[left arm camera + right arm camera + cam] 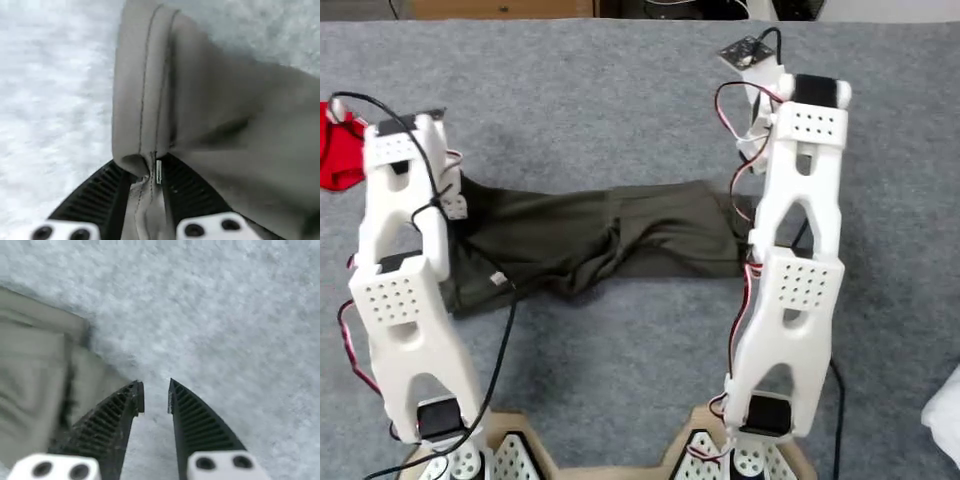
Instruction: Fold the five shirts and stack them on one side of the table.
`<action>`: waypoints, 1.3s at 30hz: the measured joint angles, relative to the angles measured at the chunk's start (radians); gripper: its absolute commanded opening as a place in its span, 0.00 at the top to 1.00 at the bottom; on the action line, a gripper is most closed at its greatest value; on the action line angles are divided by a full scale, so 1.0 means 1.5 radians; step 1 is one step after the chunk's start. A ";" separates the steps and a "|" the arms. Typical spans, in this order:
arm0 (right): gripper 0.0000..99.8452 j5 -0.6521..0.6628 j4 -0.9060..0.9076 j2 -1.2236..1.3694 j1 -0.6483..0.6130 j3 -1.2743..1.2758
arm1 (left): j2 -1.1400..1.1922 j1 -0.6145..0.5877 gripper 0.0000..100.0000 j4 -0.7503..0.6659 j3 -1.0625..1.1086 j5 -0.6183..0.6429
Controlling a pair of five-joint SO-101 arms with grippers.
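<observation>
A dark olive soft fabric shirt (pixel 610 240) is laid crumpled across the middle of the grey felt-covered table (pixel 620 100), stretched from left to right. Its left end is held by the left gripper (pixel 156 176), whose black ribbed jaws are clenched on a double-stitched hem (pixel 150 100) bunched between them. The right gripper (pixel 156 399) is poised over bare felt just beside the shirt's right end, its jaws slightly parted with nothing between them. The cloth is judged light and limp, likely to sag and to drag on the felt. It is therefore best taken at a seam or corner, where the layers are thicker. A matching hold at the right end is probably called for, though which part of the garment lies there cannot be made out. A red cloth (pixel 338 155) is seen at the far left edge.
</observation>
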 measured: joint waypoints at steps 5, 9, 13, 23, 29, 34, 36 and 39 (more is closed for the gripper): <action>0.89 0.026 0.000 0.000 0.069 -0.064 | 0.001 -0.011 0.98 0.073 -0.184 -0.002; 0.89 0.043 0.000 0.000 0.125 -0.102 | 0.000 0.014 0.98 0.079 -0.238 -0.002; 0.89 0.055 0.000 0.000 0.162 -0.133 | 0.000 0.114 0.98 0.079 -0.240 -0.002; 0.89 0.078 0.041 -0.001 0.233 -0.235 | -0.004 0.436 0.98 0.079 -0.283 0.003; 0.89 0.078 0.041 -0.001 0.237 -0.236 | -0.004 0.557 0.98 0.079 -0.295 0.017; 0.89 0.078 0.042 -0.001 0.237 -0.236 | -0.004 0.601 0.98 0.079 -0.295 0.043; 0.89 0.078 0.042 -0.001 0.237 -0.236 | -0.004 0.617 0.98 0.079 -0.295 0.051; 0.89 0.078 0.042 -0.001 0.237 -0.236 | -0.004 0.633 0.98 0.079 -0.295 0.059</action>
